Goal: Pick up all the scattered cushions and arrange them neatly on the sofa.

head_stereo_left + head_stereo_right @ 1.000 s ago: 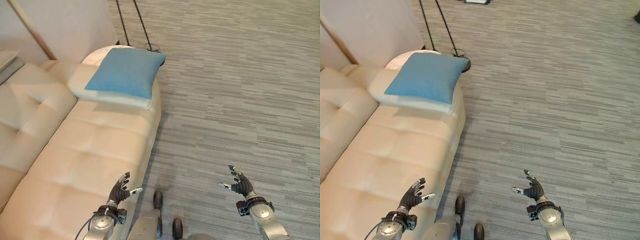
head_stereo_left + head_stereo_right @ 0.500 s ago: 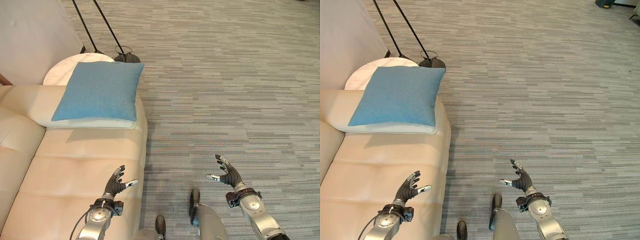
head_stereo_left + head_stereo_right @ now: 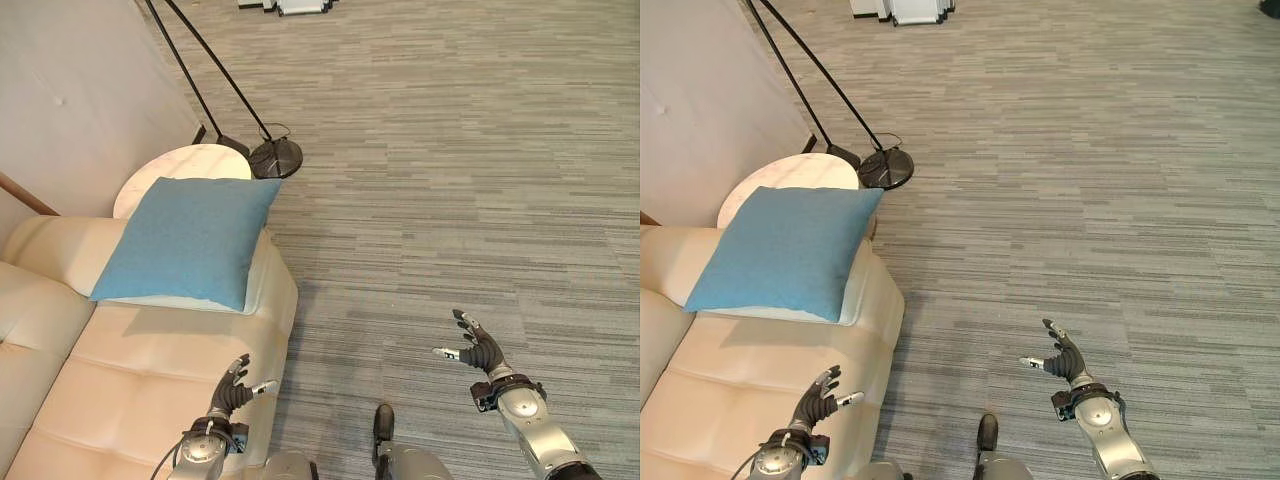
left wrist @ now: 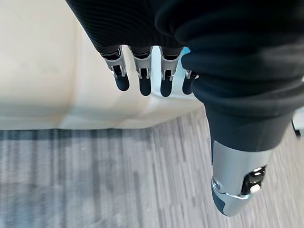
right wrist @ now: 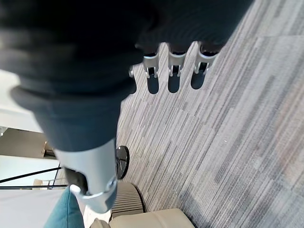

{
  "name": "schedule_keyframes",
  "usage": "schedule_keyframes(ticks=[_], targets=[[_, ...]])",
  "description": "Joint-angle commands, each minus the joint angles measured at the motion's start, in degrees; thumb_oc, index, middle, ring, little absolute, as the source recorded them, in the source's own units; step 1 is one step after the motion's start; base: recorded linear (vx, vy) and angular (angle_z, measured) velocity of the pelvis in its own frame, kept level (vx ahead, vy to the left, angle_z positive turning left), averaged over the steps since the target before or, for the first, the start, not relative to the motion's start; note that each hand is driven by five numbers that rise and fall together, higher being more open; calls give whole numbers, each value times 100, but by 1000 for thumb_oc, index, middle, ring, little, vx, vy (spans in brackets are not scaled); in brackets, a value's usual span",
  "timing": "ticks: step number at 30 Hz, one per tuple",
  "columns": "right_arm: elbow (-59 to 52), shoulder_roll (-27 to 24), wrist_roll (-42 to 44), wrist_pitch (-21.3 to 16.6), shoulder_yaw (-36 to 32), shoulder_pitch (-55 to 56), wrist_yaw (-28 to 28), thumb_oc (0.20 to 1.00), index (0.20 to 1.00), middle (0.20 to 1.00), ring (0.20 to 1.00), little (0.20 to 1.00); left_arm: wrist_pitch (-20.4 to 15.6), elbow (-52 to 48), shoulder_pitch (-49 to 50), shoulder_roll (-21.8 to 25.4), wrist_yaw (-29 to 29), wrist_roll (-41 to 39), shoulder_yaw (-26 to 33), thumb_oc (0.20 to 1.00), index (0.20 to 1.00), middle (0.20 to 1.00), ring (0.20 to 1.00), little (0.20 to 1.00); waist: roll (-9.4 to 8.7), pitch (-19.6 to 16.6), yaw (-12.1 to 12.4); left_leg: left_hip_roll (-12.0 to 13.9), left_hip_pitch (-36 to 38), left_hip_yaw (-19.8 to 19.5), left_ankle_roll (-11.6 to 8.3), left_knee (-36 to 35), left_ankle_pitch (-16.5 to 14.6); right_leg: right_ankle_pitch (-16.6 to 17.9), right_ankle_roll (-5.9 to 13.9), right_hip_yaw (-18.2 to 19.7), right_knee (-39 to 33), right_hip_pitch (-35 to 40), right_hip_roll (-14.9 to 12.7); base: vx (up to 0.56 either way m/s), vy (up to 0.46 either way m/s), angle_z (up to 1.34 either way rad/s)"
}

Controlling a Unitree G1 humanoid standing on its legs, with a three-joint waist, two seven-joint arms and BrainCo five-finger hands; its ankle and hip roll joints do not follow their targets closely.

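Covering most of what the robot sees is a grey striped carpet. It runs from the robot's feet all the way to the far end of the room. On the robot's left stands a big cream sofa with soft, puffy seat squares. Its far arm is wide and round. A blue cushion lies flat on that arm, with one corner pointing toward the carpet. Just under the blue cushion, the pale top of the arm peeks out along the edge.

Behind the sofa arm sits a small round white table, right next to the wall. Beside the table, a black lamp base rests on the carpet, and thin black poles lean up from it toward the wall.

Both robot hands are low and near the robot. The left hand hangs over the front edge of the sofa seat. Its fingers are straight and spread, and it holds nothing. The right hand hangs over the bare carpet, well away from the sofa. Its fingers are also straight and loose, with the thumb sticking out, and it holds nothing.
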Motion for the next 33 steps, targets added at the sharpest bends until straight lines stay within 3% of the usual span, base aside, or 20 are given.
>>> schedule_keyframes(ticks=[1, 3, 6, 8, 10, 11, 13, 16, 19, 20, 22, 23, 25, 26, 27, 28, 30, 33], targets=[[-370, -48, 85, -298, -222, 44, -151, 1000, 1000, 1000, 1000, 1000, -130, 133, -92, 147, 252, 223, 226, 1000, 1000, 1000, 1000, 1000, 104, -89, 126, -30, -367, 418, 86, -1397, 886, -876, 844, -227, 320, 554, -252, 392, 25, 34], [-317, -12, 117, -297, -200, 17, -203, 1000, 1000, 1000, 1000, 1000, -117, 252, -99, 159, 365, 205, 346, 1000, 1000, 1000, 1000, 1000, 136, -98, 228, -45, -529, 555, 19, -2157, 1243, -1006, 893, -266, 272, 808, -130, 400, 50, 38], [-287, -7, 91, -293, -171, 66, -194, 1000, 1000, 1000, 1000, 1000, -109, 258, -15, 166, 465, 130, 532, 1000, 1000, 1000, 1000, 1000, 136, -184, 299, -1, -649, 973, -25, -2738, 1385, -1318, 962, -277, 293, 1212, -73, 489, 118, 10], [-306, 9, 87, -277, -161, 104, -139, 1000, 1000, 1000, 1000, 1000, -94, 243, 100, 180, 473, 113, 662, 1000, 1000, 1000, 1000, 1000, 139, -292, 362, 118, -548, 1347, 52, -2727, 1427, -1430, 986, -295, 379, 1384, -31, 484, 139, 15], [-273, 67, 44, -253, -100, 120, -102, 1000, 1000, 1000, 1000, 1000, -98, 347, 173, 190, 553, 89, 790, 1000, 1000, 1000, 1000, 1000, 43, -390, 467, 104, -549, 1272, 134, -2349, 1552, -1471, 1010, -348, 586, 1511, -136, 503, 129, -1], [-240, 112, 46, -253, -76, 114, -87, 1000, 1000, 1000, 1000, 1000, -109, 436, 209, 163, 591, 14, 886, 1000, 1000, 1000, 1000, 1000, -47, -461, 549, 48, -558, 1221, 188, -2206, 1469, -1412, 1107, -419, 726, 1542, -271, 475, 152, -10], [-221, 233, -6, -232, -22, 103, -33, 1000, 1000, 1000, 1000, 1000, -109, 573, 196, 168, 663, -168, 1030, 1000, 1000, 1000, 1000, 1000, -249, -432, 676, -146, -442, 1109, 382, -2066, 1266, -750, 1378, -426, 1625, 1284, -634, 392, 195, 5], [-316, 294, -73, -286, 33, 92, -41, 1000, 1000, 1000, 1000, 1000, -134, 577, 191, 253, 746, -265, 1145, 1000, 1000, 1000, 1000, 1000, -307, -371, 688, -427, -128, 769, 657, -2068, 896, -226, 1495, -272, 2944, 749, -861, 336, 172, 50], [-393, 311, -97, -332, 77, 76, -26, 1000, 1000, 1000, 1000, 1000, -185, 619, 192, 236, 786, -355, 1161, 1000, 1000, 1000, 1000, 1000, -104, -280, 637, -453, 311, 378, 798, -2232, 790, -258, 1255, -284, 3343, 16, -818, 228, 67, 96], [-393, 310, -97, -332, 78, 76, -26, 1000, 1000, 1000, 1000, 1000, -186, 619, 192, 235, 786, -355, 1161, 1000, 1000, 1000, 1000, 1000, -107, -275, 624, -461, 314, 367, 799, -2233, 790, -268, 1257, -296, 3353, 22, -827, 212, 8, 77], [-410, 274, -99, -325, 80, 94, -9, 1000, 1000, 1000, 1000, 1000, -203, 684, 202, 219, 751, -401, 1137, 1000, 1000, 1000, 1000, 1000, -13, -205, 534, -492, 523, 39, 774, -2262, 733, -568, 1132, -309, 3041, -265, -754, 302, -53, 119], [-326, 258, -26, -347, 97, 81, -16, 1000, 1000, 1000, 1000, 1000, -264, 724, 144, 218, 792, -526, 1136, 1000, 1000, 1000, 1000, 1000, 49, -83, 419, -611, 780, -583, 688, -2375, 701, -716, 1070, 111, 2053, -691, -368, 373, -140, 138], [-278, 245, 34, -344, 70, 111, -30, 1000, 1000, 1000, 1000, 1000, -286, 783, 25, 218, 804, -533, 1119, 1000, 1000, 1000, 1000, 1000, 15, 0, 312, -744, 887, -1060, 628, -2404, 656, -553, 1150, 556, 1357, -865, -104, 270, -144, 153], [-277, 245, 34, -344, 71, 108, -30, 1000, 1000, 1000, 1000, 1000, -286, 784, 23, 218, 804, -533, 1120, 1000, 1000, 1000, 1000, 1000, 15, -9, 303, -744, 871, -1067, 628, -2403, 665, -534, 1150, 548, 1335, -867, -105, 259, -134, 181], [-280, 200, 18, -332, 4, 148, -64, 1000, 1000, 1000, 1000, 1000, -310, 755, -87, 231, 825, -454, 1082, 1000, 1000, 1000, 1000, 1000, -3, 35, 190, -860, 970, -1525, 584, -2398, 569, -366, 1233, 970, 1059, -1022, 13, 229, -128, 155], [-268, 199, 73, -352, -38, 198, -55, 1000, 1000, 1000, 1000, 1000, -336, 722, -115, 239, 798, -410, 1015, 1000, 1000, 1000, 1000, 1000, -50, 16, 190, -952, 952, -1707, 570, -2331, 514, -352, 1210, 1081, 913, -922, -23, 297, -184, 143], [-227, 192, 135, -395, -122, 278, -28, 1000, 1000, 1000, 1000, 1000, -336, 732, -160, 238, 745, -340, 952, 1000, 1000, 1000, 1000, 1000, -70, -42, 140, -1055, 920, -2056, 529, -2167, 407, -284, 1132, 1049, 805, -702, -137, 194, -191, 206], [-246, 111, 176, -406, -192, 259, -38, 1000, 1000, 1000, 1000, 1000, -365, 620, -229, 281, 739, -364, 911, 1000, 1000, 1000, 1000, 1000, -29, -112, 85, -1035, 826, -2174, 404, -1992, 328, -322, 1070, 759, 756, -507, -236, 161, -204, 144]])
